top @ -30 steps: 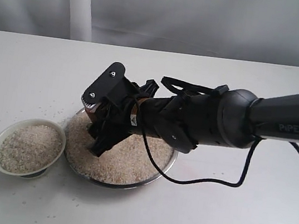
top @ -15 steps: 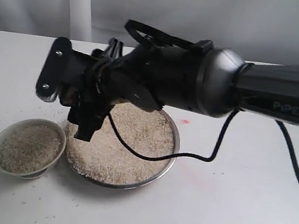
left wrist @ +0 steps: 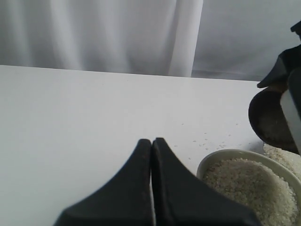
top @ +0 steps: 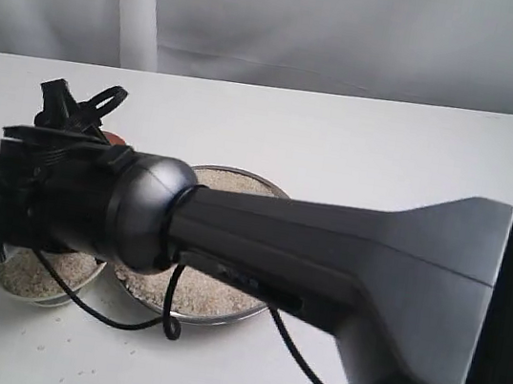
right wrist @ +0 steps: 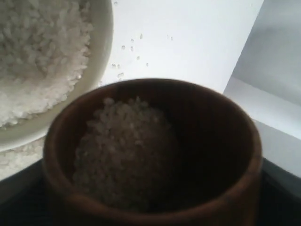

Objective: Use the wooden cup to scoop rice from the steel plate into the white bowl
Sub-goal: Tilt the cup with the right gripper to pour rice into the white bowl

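There is one steel plate, one white bowl and one wooden cup in view.

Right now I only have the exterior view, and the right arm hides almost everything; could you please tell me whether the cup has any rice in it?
Observer: Yes. The right wrist view looks straight into the wooden cup, and a mound of rice sits inside it, below the rim.
Operator: Thank you. Is the cup over the bowl yet?
Observer: Only at its edge. In the left wrist view the cup hangs raised beside the rim of the bowl, not over the middle.
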`<action>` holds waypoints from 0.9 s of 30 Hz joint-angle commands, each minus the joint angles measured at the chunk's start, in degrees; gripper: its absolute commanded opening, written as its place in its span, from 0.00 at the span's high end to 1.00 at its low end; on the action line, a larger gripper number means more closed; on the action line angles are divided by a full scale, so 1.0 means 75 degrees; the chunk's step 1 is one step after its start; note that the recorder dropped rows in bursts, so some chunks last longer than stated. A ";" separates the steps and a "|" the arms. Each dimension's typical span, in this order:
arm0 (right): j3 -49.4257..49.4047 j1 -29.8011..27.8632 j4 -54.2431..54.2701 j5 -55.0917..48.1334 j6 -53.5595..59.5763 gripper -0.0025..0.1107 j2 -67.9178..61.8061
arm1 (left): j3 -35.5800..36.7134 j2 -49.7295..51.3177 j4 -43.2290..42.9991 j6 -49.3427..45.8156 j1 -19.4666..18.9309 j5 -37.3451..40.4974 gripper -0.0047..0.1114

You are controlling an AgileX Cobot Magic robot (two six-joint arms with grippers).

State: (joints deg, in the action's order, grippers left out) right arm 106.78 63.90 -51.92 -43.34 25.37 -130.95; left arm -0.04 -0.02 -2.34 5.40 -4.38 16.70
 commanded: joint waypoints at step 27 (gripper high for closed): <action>0.0079 0.0626 -0.2447 -0.0552 0.0056 0.98 -0.0461 | 0.0006 0.0003 -0.0024 0.0015 0.0049 -0.0058 0.96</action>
State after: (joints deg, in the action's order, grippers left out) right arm 106.90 68.12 -68.95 -47.16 25.50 -134.99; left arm -0.04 -0.02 -2.34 5.40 -4.38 16.70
